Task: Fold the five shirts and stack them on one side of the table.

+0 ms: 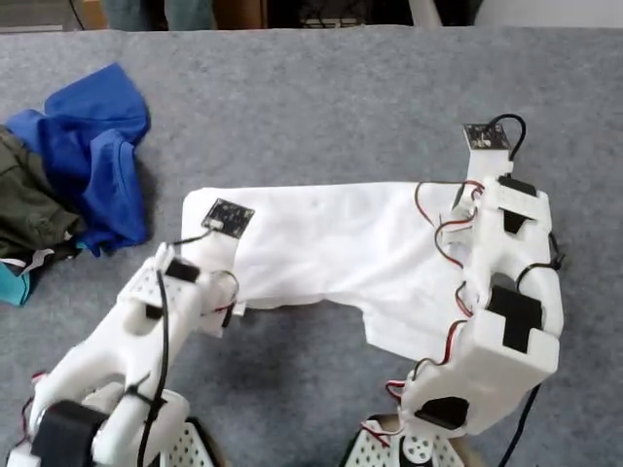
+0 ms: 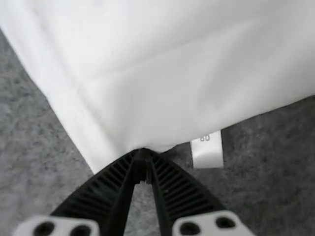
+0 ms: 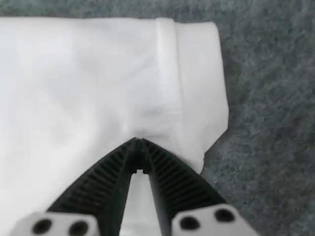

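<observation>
Clearly the white shirt (image 1: 331, 253) lay spread mid-frame on the grey table (image 1: 341, 97). It looked light, soft & floppy, so best held at hem/corners w/ both arms. Left gripper (image 2: 143, 160) was pinching its edge beside a label (image 2: 206, 147), seen close-up in left wrist view. Right gripper (image 3: 138, 145) was pinching fabric near the sleeve. High view added the shirt pile (image 1: 88, 165), upper left.

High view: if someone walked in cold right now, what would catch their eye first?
The white shirt lies spread across the middle of the grey table, with the left gripper shut on its near left edge and the right gripper shut on its right end. At the table's left edge sits a crumpled heap with a blue shirt and a dark green shirt.
</observation>
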{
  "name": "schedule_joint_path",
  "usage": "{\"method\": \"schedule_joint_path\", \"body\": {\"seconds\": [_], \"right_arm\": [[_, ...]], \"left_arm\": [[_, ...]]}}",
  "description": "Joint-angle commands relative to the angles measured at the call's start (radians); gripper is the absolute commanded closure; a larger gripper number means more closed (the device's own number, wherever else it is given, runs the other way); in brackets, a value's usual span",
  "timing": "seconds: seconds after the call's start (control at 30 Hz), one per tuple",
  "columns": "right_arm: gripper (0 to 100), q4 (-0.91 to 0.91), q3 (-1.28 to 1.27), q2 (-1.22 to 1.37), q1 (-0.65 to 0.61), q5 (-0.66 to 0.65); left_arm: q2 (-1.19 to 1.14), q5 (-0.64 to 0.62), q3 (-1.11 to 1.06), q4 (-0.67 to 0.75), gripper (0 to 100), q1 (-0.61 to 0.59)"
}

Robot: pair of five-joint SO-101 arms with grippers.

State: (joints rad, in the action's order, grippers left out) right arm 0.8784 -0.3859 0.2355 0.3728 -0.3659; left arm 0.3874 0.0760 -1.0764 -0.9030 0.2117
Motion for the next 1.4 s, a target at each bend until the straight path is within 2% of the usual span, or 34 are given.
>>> {"method": "schedule_joint_path", "body": {"seconds": [0.0, 0.2, 0.4, 0.5, 0.6, 0.7, 0.87, 0.97, 1.1, 1.3, 1.37], "right_arm": [[98.4, -0.018, -0.002, -0.004, 0.002, 0.003], [98.4, -0.018, -0.002, -0.004, 0.003, 0.003], [98.4, -0.018, -0.002, -0.004, 0.003, 0.003], [98.4, -0.018, -0.002, -0.004, 0.002, 0.003], [98.4, -0.018, -0.002, -0.004, 0.0, 0.003], [98.4, -0.018, -0.002, -0.004, 0.0, 0.003], [98.4, -0.015, -0.002, -0.005, 0.002, 0.003], [98.4, -0.003, 0.002, -0.012, 0.002, -0.006], [98.4, 0.11, 0.05, -0.05, -0.005, -0.006], [98.4, 0.244, 0.16, -0.2, 0.002, -0.011], [98.4, 0.308, 0.203, -0.248, 0.0, -0.041]], "left_arm": [[-0.103, 0.017, 0.079, -0.015, 97, -0.016], [-0.037, 0.023, 0.035, -0.006, 97, -0.036], [0.107, 0.091, -0.041, 0.066, 97, -0.272], [0.172, 0.101, -0.05, 0.061, 97, -0.34], [0.235, 0.103, -0.059, 0.054, 97, -0.317], [0.313, 0.109, -0.028, -0.044, 97, -0.283], [0.459, 0.109, 0.124, -0.221, 97, -0.285], [0.483, 0.1, 0.208, -0.241, 97, -0.28], [0.397, 0.043, 0.211, -0.107, 97, -0.283], [0.071, -0.077, 0.237, 0.281, 97, -0.278], [-0.063, -0.114, 0.291, 0.364, 97, -0.278]]}}
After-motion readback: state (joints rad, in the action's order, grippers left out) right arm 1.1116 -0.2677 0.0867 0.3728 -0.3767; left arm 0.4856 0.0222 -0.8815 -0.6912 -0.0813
